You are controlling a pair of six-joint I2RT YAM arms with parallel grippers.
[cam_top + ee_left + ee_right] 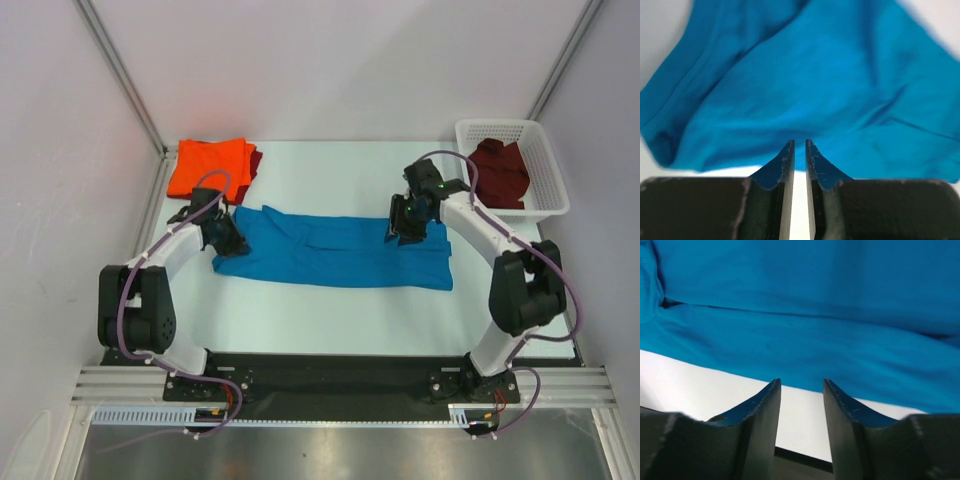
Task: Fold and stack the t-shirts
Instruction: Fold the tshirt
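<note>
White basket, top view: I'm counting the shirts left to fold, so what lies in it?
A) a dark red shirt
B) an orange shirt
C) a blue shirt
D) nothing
A: a dark red shirt lies crumpled in the white basket, while the orange shirt sits folded at the far left of the table and the blue shirt lies between the arms.

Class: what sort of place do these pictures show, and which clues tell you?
Probably a robotics test cell, not a home: a left arm and right arm bolted to a metal rail, bare white panel walls, and a blue t-shirt spread on the table.
</note>
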